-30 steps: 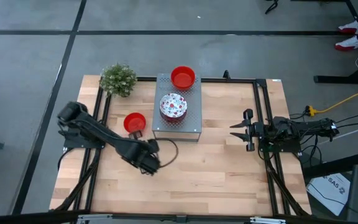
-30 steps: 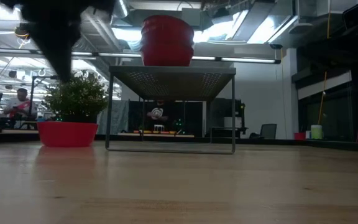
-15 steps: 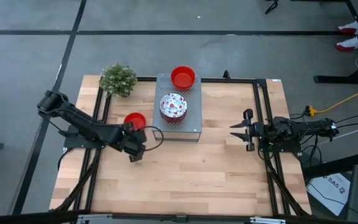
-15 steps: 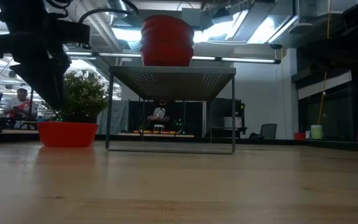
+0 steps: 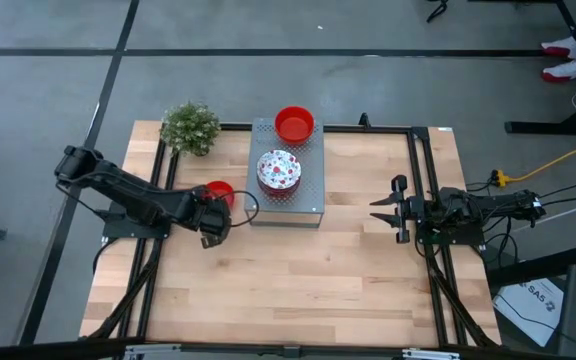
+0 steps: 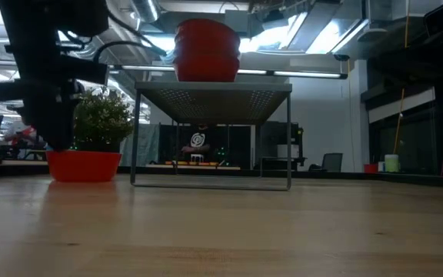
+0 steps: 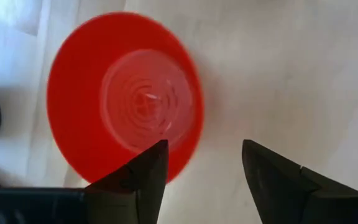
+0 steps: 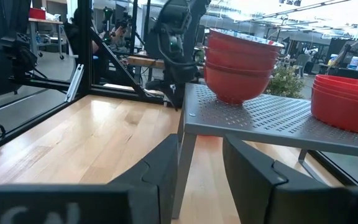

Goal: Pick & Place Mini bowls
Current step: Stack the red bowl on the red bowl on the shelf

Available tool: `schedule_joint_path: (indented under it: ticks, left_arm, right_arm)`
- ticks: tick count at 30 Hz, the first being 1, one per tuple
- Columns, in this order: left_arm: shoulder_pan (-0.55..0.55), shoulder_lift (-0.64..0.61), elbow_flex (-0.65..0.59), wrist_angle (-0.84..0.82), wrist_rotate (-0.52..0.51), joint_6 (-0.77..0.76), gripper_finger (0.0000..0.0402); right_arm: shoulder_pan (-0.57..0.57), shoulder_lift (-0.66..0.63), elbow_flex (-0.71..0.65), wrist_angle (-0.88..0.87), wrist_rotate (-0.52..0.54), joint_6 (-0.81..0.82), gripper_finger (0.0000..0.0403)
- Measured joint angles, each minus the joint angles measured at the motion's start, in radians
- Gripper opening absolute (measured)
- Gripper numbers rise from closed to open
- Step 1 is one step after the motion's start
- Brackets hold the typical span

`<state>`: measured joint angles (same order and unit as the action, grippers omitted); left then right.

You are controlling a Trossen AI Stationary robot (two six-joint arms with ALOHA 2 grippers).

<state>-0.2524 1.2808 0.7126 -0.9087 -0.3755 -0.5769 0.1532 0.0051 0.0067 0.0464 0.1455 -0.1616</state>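
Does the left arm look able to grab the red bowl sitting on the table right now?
Probably yes. The left gripper hangs open right over the red bowl, and nothing lies between them.

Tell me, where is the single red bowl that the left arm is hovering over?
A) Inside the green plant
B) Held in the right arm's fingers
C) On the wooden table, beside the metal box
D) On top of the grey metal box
C: the red bowl sits on the wooden table just left of the grey metal box, under the left gripper, whose fingers are open.
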Motion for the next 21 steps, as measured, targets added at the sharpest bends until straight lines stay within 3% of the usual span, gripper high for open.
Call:
schedule_joint_path:
  ticks: [13, 17, 21]
  left_arm:
    - [0.059, 0.001, -0.103, 0.184, -0.013, 0.192, 0.0179]
    - [0.060, 0.001, -0.115, 0.209, 0.028, 0.229, 0.0141]
    - [0.059, 0.001, -0.115, 0.209, 0.069, 0.220, 0.0072]
  right_arm:
    - [0.000, 0.000, 0.000, 0.000, 0.000, 0.000, 0.0127]
    - [0.000, 0.000, 0.000, 0.000, 0.000, 0.000, 0.0127]
    - [0.000, 0.000, 0.000, 0.000, 0.000, 0.000, 0.0127]
